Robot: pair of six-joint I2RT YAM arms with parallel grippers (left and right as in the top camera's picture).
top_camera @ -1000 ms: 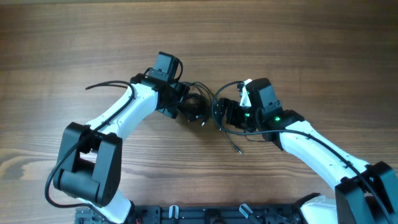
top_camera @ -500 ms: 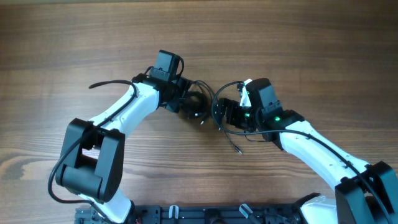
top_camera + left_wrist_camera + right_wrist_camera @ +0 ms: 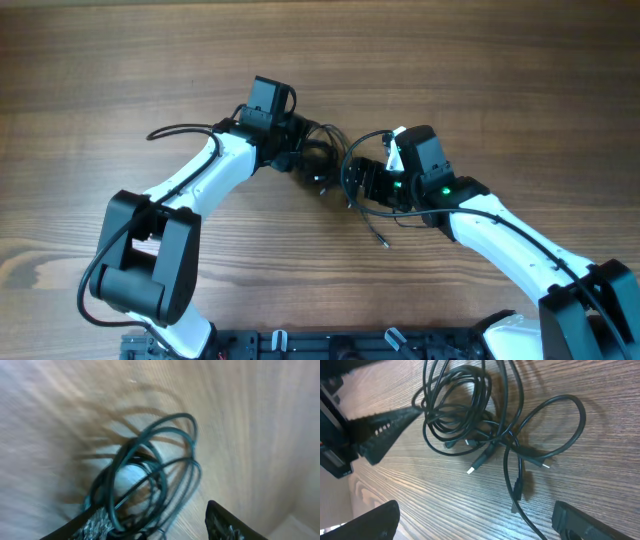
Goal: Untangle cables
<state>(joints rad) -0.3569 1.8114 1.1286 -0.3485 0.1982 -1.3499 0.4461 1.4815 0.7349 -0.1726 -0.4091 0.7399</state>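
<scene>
The cables [image 3: 322, 163] are thin black wires bunched in a tangle mid-table between my two grippers. My left gripper [image 3: 306, 158] reaches into the tangle from the left. In the blurred left wrist view, the coils [image 3: 150, 470] rest against the left finger [image 3: 95, 522] while the other finger stands well apart. My right gripper [image 3: 358, 182] is wide open just right of the bunch. In its wrist view the coil [image 3: 460, 415] lies ahead, small plugs [image 3: 474, 466] stick out, and one loose strand [image 3: 512, 495] runs between the right gripper's [image 3: 475, 510] fingers.
The wooden table [image 3: 480, 70] stretches all round. A thicker arm cable [image 3: 175, 130] arcs beside the left arm. One thin wire end trails toward the front [image 3: 380, 238]. A black rack [image 3: 330, 345] lines the front edge.
My left gripper has edged toward the far side, and the bunch of cables has shifted slightly with it. The right arm has stayed still.
</scene>
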